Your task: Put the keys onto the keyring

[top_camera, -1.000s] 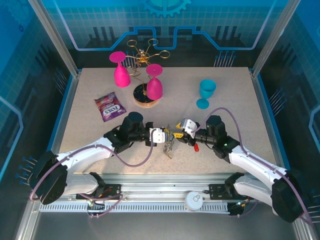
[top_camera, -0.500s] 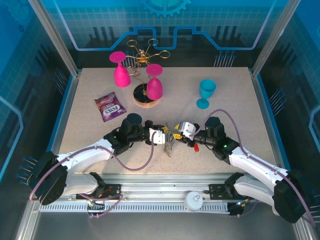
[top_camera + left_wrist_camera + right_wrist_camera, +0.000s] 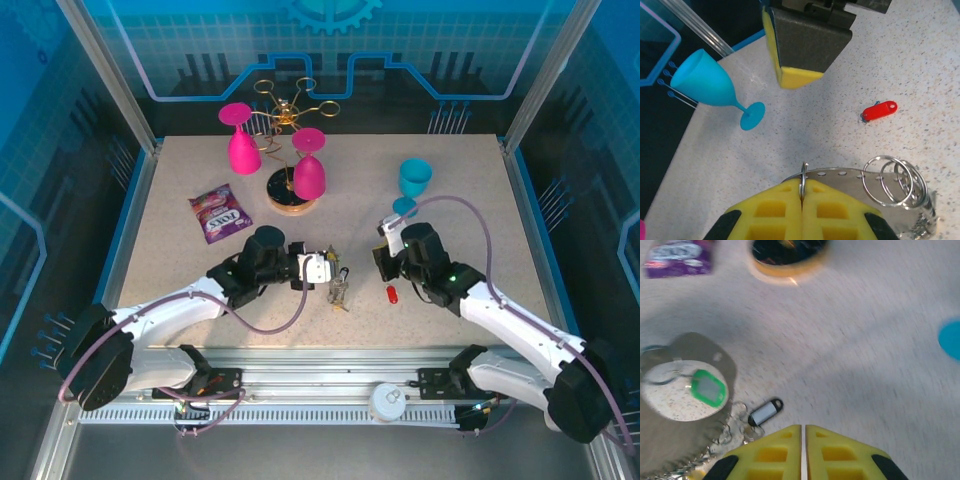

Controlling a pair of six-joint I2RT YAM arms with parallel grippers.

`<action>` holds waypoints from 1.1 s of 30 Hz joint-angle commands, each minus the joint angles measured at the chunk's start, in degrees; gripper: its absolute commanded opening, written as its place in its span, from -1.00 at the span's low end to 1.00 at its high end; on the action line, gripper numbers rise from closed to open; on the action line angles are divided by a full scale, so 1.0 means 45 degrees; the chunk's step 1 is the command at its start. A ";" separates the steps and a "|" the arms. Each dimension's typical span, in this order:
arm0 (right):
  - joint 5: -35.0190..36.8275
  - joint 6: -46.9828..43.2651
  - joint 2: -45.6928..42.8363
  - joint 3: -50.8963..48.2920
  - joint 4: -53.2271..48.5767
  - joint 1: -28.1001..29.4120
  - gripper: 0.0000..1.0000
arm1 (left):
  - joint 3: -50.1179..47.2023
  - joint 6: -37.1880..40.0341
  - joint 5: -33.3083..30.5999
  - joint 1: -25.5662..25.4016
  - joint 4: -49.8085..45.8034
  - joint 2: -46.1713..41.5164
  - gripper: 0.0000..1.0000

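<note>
Left gripper (image 3: 802,192) pinching keyring (image 3: 802,175) | right gripper (image 3: 803,435) slightly open, empty | next: spread over red key (image 3: 880,111) ahead of left jaws

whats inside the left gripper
A thin metal ring sticks up from between the left gripper's shut pads, with a silvery strip just beyond. The ring's lower part is hidden between them.

Robot test cell in a lab. Aluminium posts (image 3: 105,75) and blue gear-printed panels (image 3: 330,40) enclose a speckled table (image 3: 470,160).
</note>
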 commanded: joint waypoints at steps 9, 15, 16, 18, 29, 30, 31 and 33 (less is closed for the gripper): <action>0.0007 0.4110 0.2524 0.0999 -0.5612 -0.0327 -0.46 | 0.1856 -0.3997 0.0007 -0.0052 -0.1906 0.0131 -1.00; -0.0345 0.0687 0.4002 0.2255 -0.5089 -0.0783 -0.28 | 0.1557 -0.3392 0.0423 -0.0037 -0.2239 -0.0568 -1.00; -0.0282 0.0047 0.4047 0.2755 -0.4927 -0.0996 -0.28 | 0.1317 -0.3179 0.0427 0.0010 -0.2146 -0.0747 -1.00; -0.0605 -0.1109 0.4077 0.3157 -0.4502 -0.1509 -0.27 | 0.0951 -0.2907 0.0320 0.0177 -0.2006 -0.0973 -1.00; -0.3332 -1.2648 0.1989 0.0973 -0.1304 -0.2400 -0.33 | -0.0754 -0.1966 -0.0997 0.0400 0.0631 -0.1509 -1.00; -0.3835 -1.3525 0.1826 0.0853 -0.1654 -0.2399 -0.34 | -0.0833 -0.1738 -0.0969 0.0392 0.0593 -0.1548 -1.00; -0.4108 -1.4219 0.1718 0.0742 -0.1871 -0.2509 -0.38 | -0.0918 -0.1535 -0.0992 0.0390 0.0589 -0.1573 -1.00; -0.4686 -1.5439 0.1739 0.0633 -0.2530 -0.2870 -0.41 | -0.1038 -0.1327 -0.1014 0.0409 0.0733 -0.1711 -1.00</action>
